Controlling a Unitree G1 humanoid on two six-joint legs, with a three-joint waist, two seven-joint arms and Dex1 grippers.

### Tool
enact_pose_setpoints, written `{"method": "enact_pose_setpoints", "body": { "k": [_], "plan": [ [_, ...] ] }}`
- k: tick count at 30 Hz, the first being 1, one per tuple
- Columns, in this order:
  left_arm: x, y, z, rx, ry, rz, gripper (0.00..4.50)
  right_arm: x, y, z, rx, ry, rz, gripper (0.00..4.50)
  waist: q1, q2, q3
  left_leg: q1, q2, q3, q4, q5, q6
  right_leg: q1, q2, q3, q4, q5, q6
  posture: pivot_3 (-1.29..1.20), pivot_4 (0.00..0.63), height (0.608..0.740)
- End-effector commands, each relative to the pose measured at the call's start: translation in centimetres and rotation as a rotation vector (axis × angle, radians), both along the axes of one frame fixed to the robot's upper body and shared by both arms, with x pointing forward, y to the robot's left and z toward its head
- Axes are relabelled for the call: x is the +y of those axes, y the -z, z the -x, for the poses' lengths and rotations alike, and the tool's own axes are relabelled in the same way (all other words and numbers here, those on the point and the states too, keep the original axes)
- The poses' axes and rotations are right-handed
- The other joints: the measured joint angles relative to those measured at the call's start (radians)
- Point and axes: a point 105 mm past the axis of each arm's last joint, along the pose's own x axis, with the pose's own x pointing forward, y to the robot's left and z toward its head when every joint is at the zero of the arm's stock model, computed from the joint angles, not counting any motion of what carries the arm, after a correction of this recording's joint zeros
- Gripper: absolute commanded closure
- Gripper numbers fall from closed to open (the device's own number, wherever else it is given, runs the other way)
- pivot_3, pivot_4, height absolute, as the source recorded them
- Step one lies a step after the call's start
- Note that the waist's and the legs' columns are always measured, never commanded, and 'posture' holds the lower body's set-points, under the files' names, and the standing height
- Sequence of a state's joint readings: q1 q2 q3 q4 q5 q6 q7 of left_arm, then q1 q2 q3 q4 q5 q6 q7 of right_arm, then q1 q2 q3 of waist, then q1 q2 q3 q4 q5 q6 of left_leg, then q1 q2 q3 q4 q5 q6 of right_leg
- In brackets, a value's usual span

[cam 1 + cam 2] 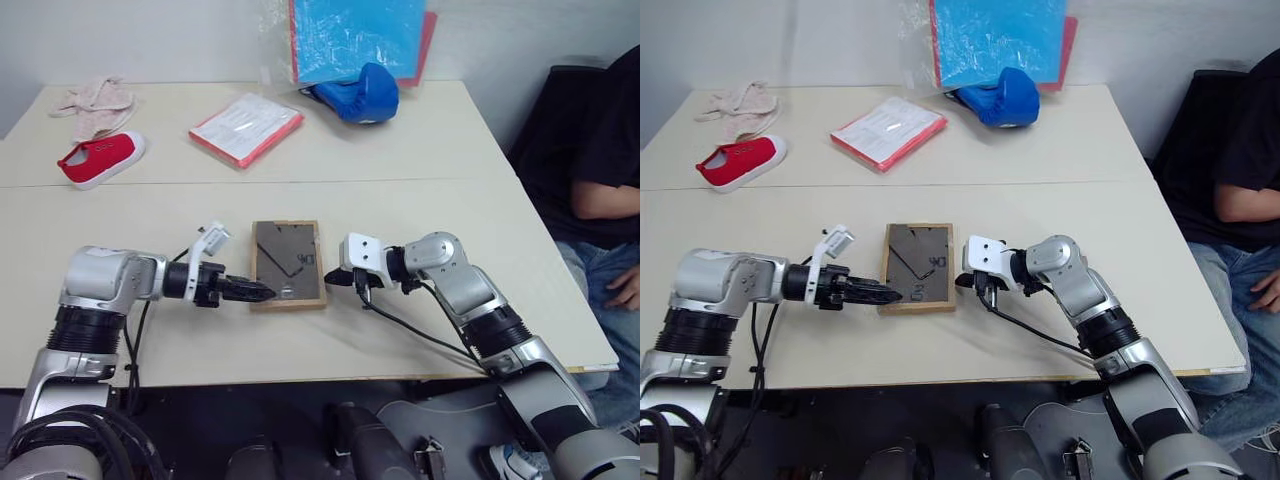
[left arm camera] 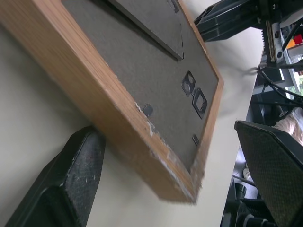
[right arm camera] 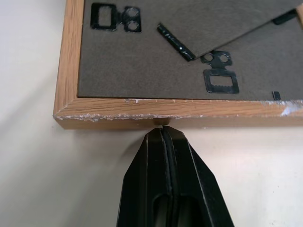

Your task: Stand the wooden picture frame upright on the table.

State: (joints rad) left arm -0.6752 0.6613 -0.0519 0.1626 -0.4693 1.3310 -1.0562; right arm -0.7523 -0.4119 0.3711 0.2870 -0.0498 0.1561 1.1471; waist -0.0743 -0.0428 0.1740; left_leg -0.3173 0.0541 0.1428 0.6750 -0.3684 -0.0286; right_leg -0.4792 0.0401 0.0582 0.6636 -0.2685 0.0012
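Note:
The wooden picture frame (image 1: 287, 262) lies flat on the table (image 1: 420, 150), face down, with its dark backing board and folded stand facing up. My left gripper (image 1: 262, 293) is open at the frame's near left corner. In the left wrist view one finger (image 2: 85, 156) rests against the wooden edge and the other finger (image 2: 272, 165) stands off past the corner. My right gripper (image 3: 163, 135) is shut, its tips pressed against the frame's right edge (image 3: 165, 116), holding nothing.
At the back of the table lie a red shoe (image 1: 100, 158), a pale cloth (image 1: 95, 100), a red-edged white booklet (image 1: 246, 127), a blue glove-like object (image 1: 358, 92) and a blue folder in plastic (image 1: 355, 35). A seated person (image 1: 610, 170) is at the right.

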Motion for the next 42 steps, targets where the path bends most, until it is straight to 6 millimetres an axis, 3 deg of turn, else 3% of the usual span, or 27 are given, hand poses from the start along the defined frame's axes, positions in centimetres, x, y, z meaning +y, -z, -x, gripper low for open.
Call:
{"method": "enact_pose_setpoints", "body": {
  "k": [1, 3, 7, 10, 13, 17, 21, 25, 27, 33, 38, 42],
  "plan": [
    [-1.7, 1.6, 0.0, 0.09, -0.011, 0.038, 0.19, 0.7, -0.5, 0.4, -0.017, -0.029, -0.023, 4.5, 0.005, 0.0, 0.0, 0.0, 0.0, 0.0, 0.001, 0.0, 0.0, 0.0, 0.0, 0.0, 0.0, 0.0, 0.0, 0.0, 0.15, 0.74],
    [-1.7, 1.2, -0.5, 0.086, -0.034, 0.07, 0.59, 0.6, -0.5, 0.4, -0.019, -0.029, -0.022, 4.5, 0.007, 0.0, 0.0, 0.0, -0.001, 0.0, 0.002, 0.0, 0.0, 0.0, 0.0, 0.0, 0.0, 0.001, 0.001, 0.0, 0.15, 0.74],
    [-1.5, 0.6, -0.5, 0.065, -0.035, 0.087, 1.86, 0.4, -0.6, 0.5, -0.022, -0.026, -0.021, 4.5, 0.004, 0.0, 0.0, -0.001, 0.0, 0.0, 0.002, 0.0, 0.001, -0.001, 0.0, 0.0, 0.0, 0.001, 0.001, 0.0, 0.15, 0.74],
    [-0.6, -1.2, -0.6, 0.047, -0.055, 0.147, 2.69, -0.5, -1.0, 0.9, -0.029, -0.015, -0.039, 4.5, 0.002, 0.0, 0.0, -0.002, 0.0, 0.0, 0.002, 0.0, 0.0, -0.001, 0.0, 0.0, 0.0, 0.001, 0.001, 0.0, 0.15, 0.74],
    [-0.5, -2.9, 0.4, 0.007, -0.012, 0.18, 3.32, -1.5, -2.9, 1.3, 0.049, 0.038, -0.135, 3.9, -0.007, 0.0, 0.0, -0.003, 0.0, -0.001, 0.003, 0.0, 0.0, -0.002, 0.0, 0.0, 0.001, 0.001, 0.001, 0.0, 0.15, 0.74],
    [-1.1, -4.1, 1.6, -0.063, 0.053, 0.171, 3.35, -1.9, -7.4, 1.8, 0.201, 0.073, -0.317, 2.53, -0.017, 0.001, 0.0, -0.002, 0.001, -0.001, 0.003, -0.001, -0.002, -0.003, 0.001, 0.0, 0.004, 0.0, 0.0, 0.0, 0.15, 0.74],
    [-1.8, -4.7, 1.7, -0.154, 0.073, 0.144, 3.35, -1.4, -11.8, 2.5, 0.338, 0.022, -0.458, 1.22, -0.015, 0.001, 0.0, -0.002, 0.001, -0.001, 0.004, 0.0, -0.003, -0.004, 0.002, 0.0, 0.007, -0.001, -0.001, 0.0, 0.15, 0.74],
    [-2.6, -5.2, 2.0, -0.192, 0.112, 0.145, 3.35, -0.2, -12.7, 2.0, 0.378, 0.047, -0.5, 0.01, -0.013, 0.001, 0.0, -0.002, 0.001, -0.002, 0.003, 0.0, -0.003, -0.004, 0.002, 0.0, 0.006, -0.001, -0.002, 0.0, 0.15, 0.74],
    [-3.2, -6.0, 2.2, -0.217, 0.141, 0.168, 3.35, 0.9, -12.3, 2.3, 0.382, 0.029, -0.489, 0.0, -0.012, 0.001, 0.0, -0.003, 0.001, -0.002, 0.003, 0.0, -0.003, -0.004, 0.002, 0.0, 0.005, -0.001, -0.002, 0.0, 0.15, 0.74],
    [-3.6, -6.8, 2.3, -0.226, 0.147, 0.181, 3.35, 2.4, -11.7, 6.0, 0.396, -0.125, -0.443, 0.0, -0.011, 0.001, 0.0, -0.005, 0.001, -0.003, 0.003, -0.001, -0.003, -0.005, 0.002, -0.001, 0.004, -0.001, -0.001, 0.0, 0.15, 0.74],
    [-2.7, -6.0, 1.6, -0.232, 0.096, 0.135, 3.35, 0.6, -12.8, 7.3, 0.361, -0.135, -0.451, 0.0, -0.011, 0.001, 0.0, -0.005, 0.001, -0.004, 0.003, -0.001, -0.003, -0.005, 0.001, -0.002, 0.004, -0.001, -0.001, 0.0, 0.15, 0.74],
    [-2.0, -5.8, 1.5, -0.236, 0.075, 0.131, 3.35, -2.5, -12.0, 5.6, 0.194, 0.014, -0.366, 0.0, -0.009, 0.001, 0.0, -0.006, 0.001, -0.005, 0.003, -0.001, -0.002, -0.004, 0.002, -0.002, 0.002, -0.001, -0.001, 0.0, 0.15, 0.74]
  ]
}}
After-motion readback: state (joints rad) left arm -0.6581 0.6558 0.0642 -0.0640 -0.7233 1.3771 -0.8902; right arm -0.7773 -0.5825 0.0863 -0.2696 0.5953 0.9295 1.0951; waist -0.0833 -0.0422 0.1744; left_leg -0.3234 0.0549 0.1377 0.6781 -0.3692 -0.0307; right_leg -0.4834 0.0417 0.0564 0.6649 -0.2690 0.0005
